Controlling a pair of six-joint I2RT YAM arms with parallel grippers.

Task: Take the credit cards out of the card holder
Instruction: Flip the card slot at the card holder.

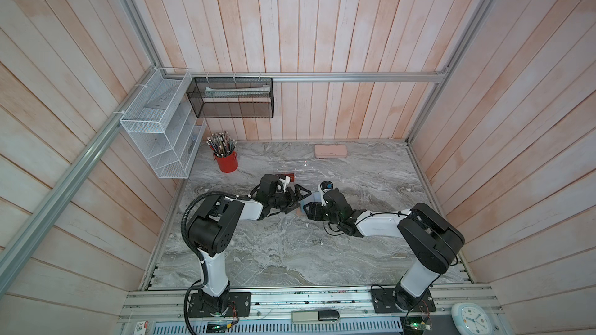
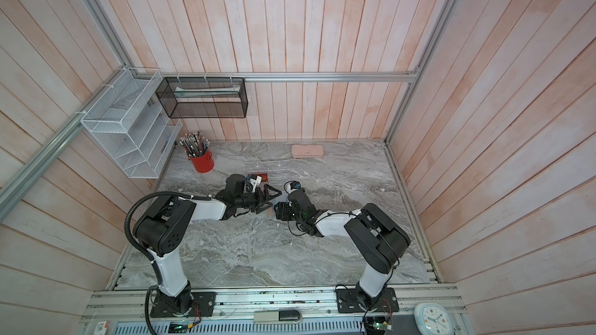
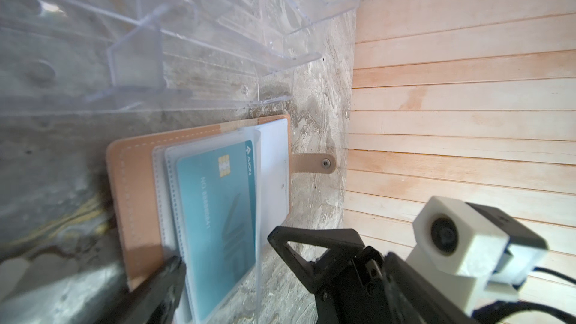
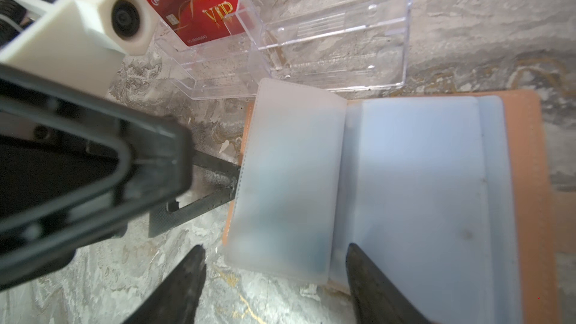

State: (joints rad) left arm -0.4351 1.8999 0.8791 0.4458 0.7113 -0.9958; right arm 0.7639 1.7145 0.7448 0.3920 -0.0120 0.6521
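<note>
Right gripper jaws stand apart astride a raised sleeve leaf of the card holder, lying open on marble tabletop by acrylic rack; left gripper, also released, sits at leaf edge, prob. to expose teal card; red card sits in rack.

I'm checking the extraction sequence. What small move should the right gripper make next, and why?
Probably close the right gripper on the frosted sleeve page between its open jaws: the light teal plastic card sits inside the tan-pink leather card holder, so steadying the page should help.
</note>
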